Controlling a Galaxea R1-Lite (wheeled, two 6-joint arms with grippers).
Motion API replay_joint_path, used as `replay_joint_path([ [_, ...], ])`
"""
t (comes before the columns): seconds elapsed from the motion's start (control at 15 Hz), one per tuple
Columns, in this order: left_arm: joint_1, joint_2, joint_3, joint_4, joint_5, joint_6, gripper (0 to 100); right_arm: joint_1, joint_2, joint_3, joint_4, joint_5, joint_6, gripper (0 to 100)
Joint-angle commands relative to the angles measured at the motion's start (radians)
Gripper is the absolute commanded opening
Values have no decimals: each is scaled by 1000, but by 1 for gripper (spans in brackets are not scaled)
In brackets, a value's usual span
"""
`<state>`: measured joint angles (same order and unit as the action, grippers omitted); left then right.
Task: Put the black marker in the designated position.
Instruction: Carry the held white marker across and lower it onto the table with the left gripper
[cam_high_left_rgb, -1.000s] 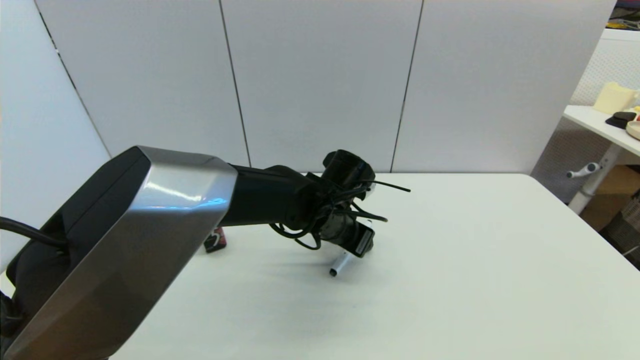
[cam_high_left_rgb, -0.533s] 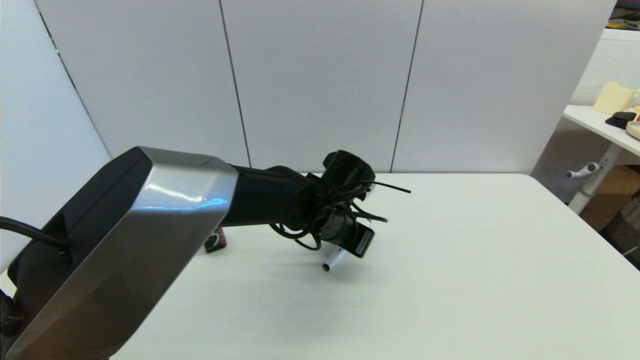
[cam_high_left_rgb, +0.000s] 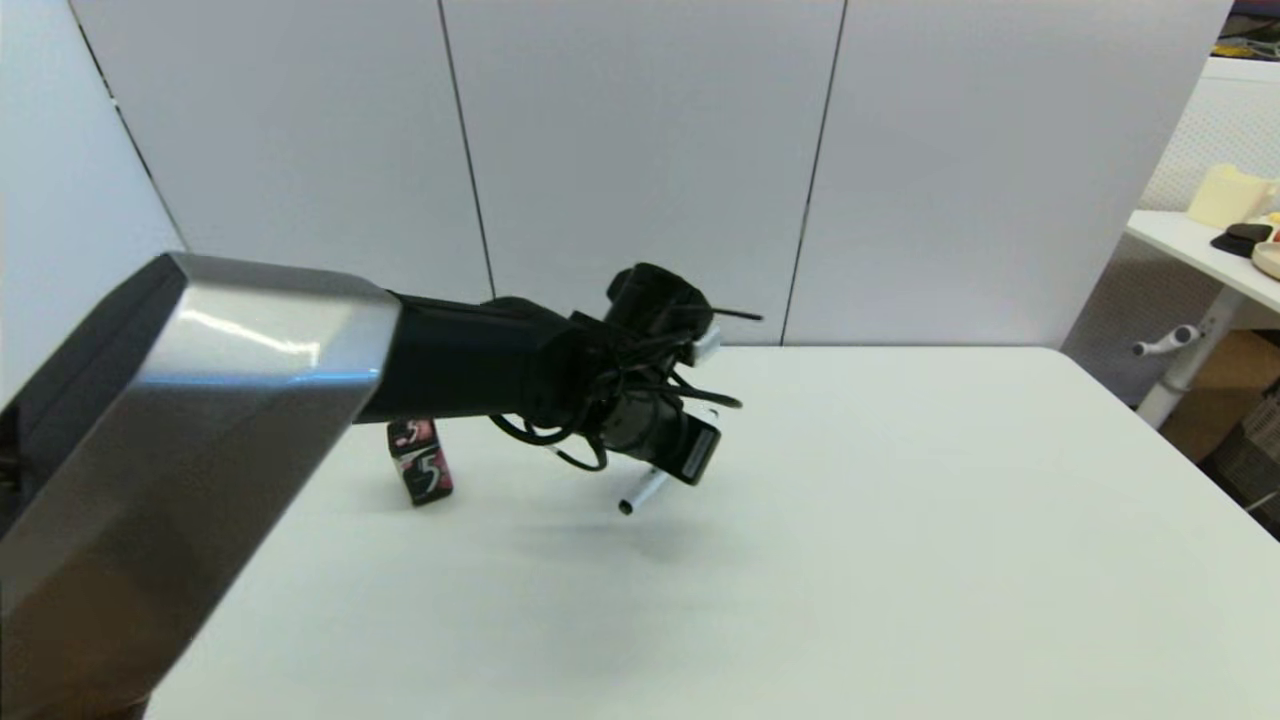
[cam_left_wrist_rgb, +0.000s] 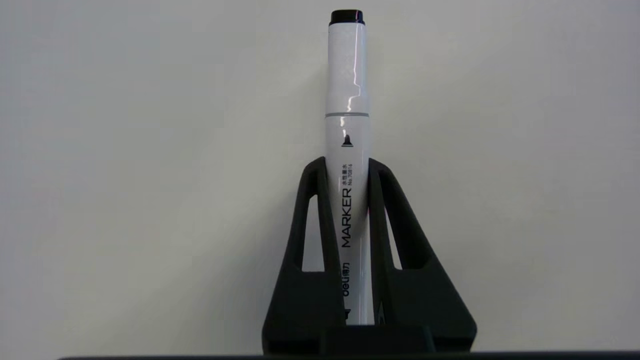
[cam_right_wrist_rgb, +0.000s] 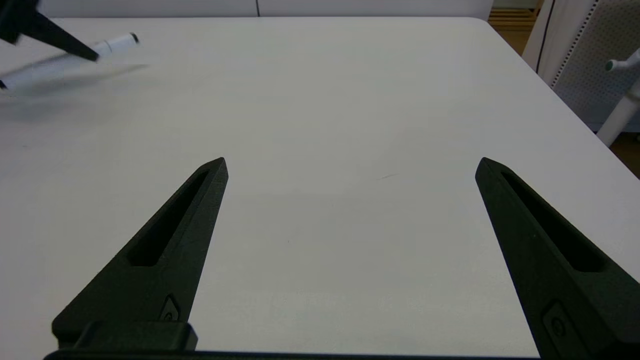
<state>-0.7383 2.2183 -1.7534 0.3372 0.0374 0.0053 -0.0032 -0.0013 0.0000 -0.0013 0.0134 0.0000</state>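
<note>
**Marker lifted, not yet delivered**

The black marker (cam_left_wrist_rgb: 347, 150) hangs clear above the middle of the white table (cam_high_left_rgb: 900, 520), clamped between the left gripper (cam_left_wrist_rgb: 347, 170) fingers. The box marked "5" (cam_high_left_rgb: 421, 460) stands apart, nearer the left edge. The right gripper (cam_right_wrist_rgb: 350, 165) waits, fingers spread wide.

The left tool (cam_high_left_rgb: 655, 480) holds the black marker (cam_high_left_rgb: 641, 492) above the desk (cam_high_left_rgb: 900, 520), right of the upright box (cam_high_left_rgb: 421, 462).
</note>
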Motion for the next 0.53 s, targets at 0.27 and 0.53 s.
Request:
replay_joint_path([
  [0.27,283,-278,120,40,-4,130,0,0,1,0,0,0,0,100],
  [0.53,381,-351,123,62,-7,153,0,0,1,0,0,0,0,100],
])
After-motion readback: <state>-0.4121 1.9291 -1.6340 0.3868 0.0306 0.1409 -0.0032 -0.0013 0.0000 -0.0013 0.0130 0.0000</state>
